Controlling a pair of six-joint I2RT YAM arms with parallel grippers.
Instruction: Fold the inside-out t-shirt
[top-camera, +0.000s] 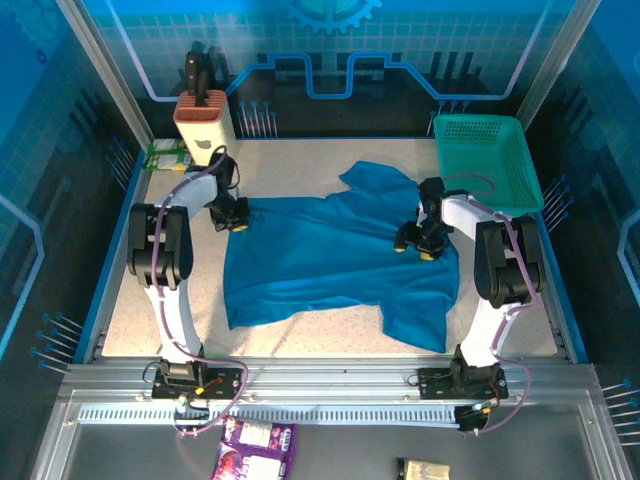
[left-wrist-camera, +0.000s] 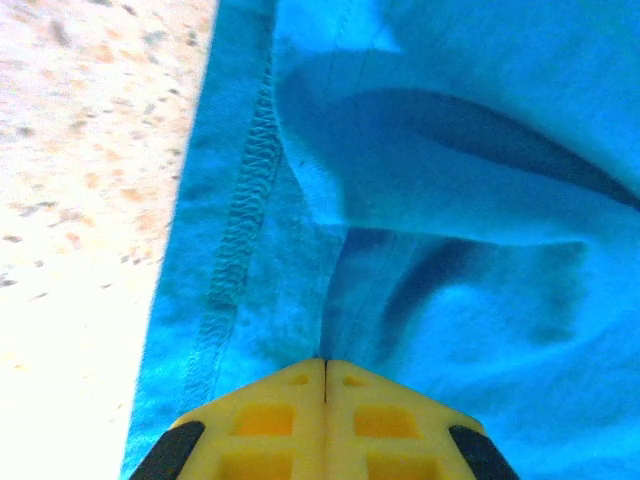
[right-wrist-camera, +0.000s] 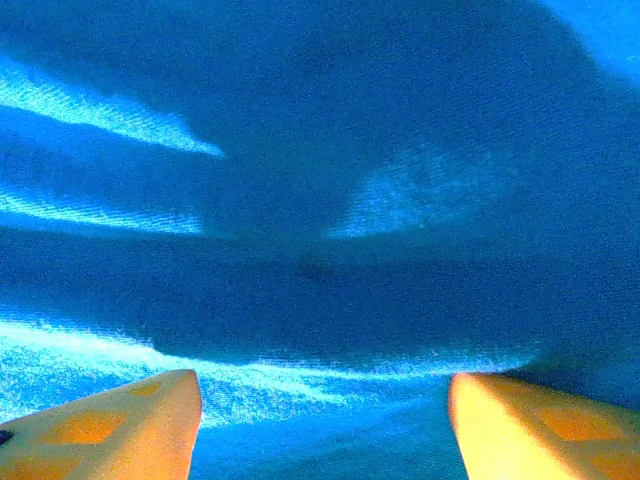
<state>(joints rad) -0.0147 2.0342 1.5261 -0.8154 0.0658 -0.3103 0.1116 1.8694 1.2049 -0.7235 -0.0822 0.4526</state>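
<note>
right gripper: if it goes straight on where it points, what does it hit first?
The t-shirt. The right gripper points with open jaws at its blue cloth; the gap to it is unclear, probably small.

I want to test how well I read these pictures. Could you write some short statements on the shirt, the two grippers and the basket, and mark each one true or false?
1. The left gripper is shut on the t-shirt close to its stitched edge. True.
2. The right gripper is shut. False: its fingers stand apart over the blue cloth.
3. The t-shirt lies in the green basket. False: it is spread on the table.
4. The basket stands at the far right corner of the table. True.
</note>
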